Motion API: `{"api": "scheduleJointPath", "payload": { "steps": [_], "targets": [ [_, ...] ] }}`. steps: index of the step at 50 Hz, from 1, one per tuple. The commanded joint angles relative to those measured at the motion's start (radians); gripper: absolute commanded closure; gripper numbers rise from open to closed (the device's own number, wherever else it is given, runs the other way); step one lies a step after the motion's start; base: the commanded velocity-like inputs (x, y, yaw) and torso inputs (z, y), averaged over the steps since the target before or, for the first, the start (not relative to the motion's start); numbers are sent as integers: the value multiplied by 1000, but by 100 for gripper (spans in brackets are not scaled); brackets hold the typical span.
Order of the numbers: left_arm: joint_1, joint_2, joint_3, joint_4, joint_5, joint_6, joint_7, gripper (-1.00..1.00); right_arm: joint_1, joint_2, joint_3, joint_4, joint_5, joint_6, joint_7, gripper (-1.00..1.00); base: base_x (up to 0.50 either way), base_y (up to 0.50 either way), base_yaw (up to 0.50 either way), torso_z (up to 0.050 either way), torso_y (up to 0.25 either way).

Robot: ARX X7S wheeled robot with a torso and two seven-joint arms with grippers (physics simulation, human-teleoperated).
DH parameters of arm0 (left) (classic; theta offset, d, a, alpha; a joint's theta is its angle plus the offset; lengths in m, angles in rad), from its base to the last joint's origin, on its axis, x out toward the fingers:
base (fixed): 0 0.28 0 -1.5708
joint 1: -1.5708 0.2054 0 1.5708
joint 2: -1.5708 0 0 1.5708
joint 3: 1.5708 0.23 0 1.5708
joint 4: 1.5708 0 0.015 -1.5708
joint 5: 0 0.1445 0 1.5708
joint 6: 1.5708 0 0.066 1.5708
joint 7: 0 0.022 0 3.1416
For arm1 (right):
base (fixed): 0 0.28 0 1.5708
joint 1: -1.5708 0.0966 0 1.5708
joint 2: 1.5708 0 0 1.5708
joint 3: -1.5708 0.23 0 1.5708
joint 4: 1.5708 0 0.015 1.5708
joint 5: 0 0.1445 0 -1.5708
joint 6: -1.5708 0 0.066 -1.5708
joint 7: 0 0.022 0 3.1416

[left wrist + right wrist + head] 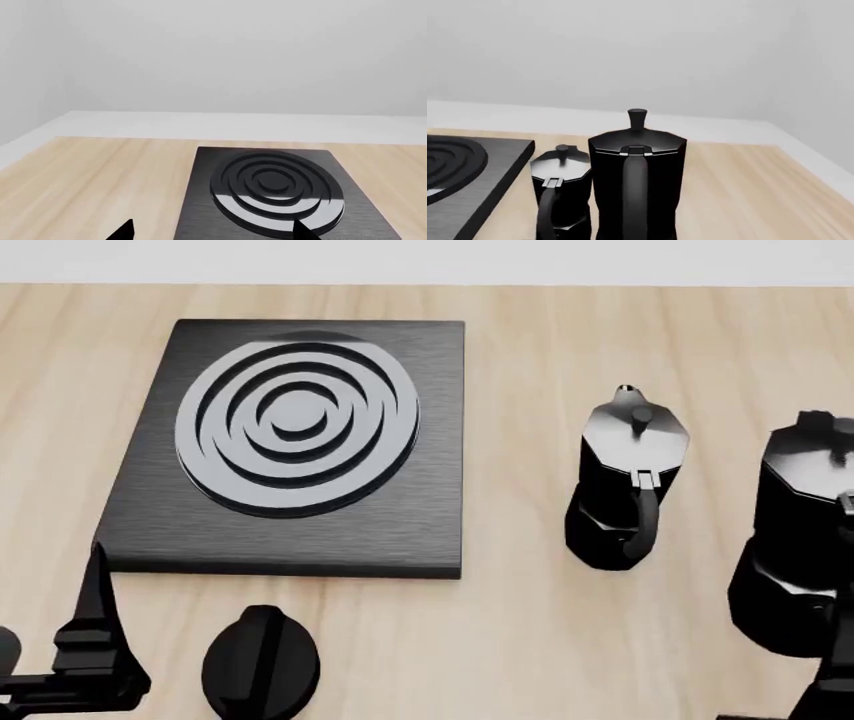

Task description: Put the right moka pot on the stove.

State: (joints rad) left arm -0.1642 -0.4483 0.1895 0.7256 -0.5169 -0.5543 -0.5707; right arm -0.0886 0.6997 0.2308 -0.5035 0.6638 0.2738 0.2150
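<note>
At the near left edge of the table (561,660), the left gripper (80,660) hovers low, beside a round black knob (260,662); its two fingertips show well apart in the left wrist view, so it is wide. Of the right gripper only a dark piece shows at the lower right corner of the head view, and I cannot tell its state. Two moka pots stand upright on the wood: the right moka pot (801,540) and the other pot (627,485). One stove (300,530) lies left of them, with nothing on its rings.
</note>
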Motion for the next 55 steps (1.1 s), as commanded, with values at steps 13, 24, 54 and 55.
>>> {"api": "scheduleJointPath", "payload": {
  "steps": [13,24,54,55],
  "targets": [
    [-1,-4,8,-3,3,-1,-9,-100,-174,-11,43,-214,-41,-63,-25,100,0,0,0,0,1],
    [0,-6,9,-6,2,3,-10,-100,-174,-13,-19,-250,-68,-69,-48,100,0,0,0,0,1],
    [1,-11,9,-8,-10,12,-11,-100,31,-29,-242,-263,-82,10,-88,100,0,0,0,0,1],
    [-2,-12,8,-4,-14,7,-13,-100,45,-30,-249,-265,-79,19,-88,100,0,0,0,15,0]
  ]
}}
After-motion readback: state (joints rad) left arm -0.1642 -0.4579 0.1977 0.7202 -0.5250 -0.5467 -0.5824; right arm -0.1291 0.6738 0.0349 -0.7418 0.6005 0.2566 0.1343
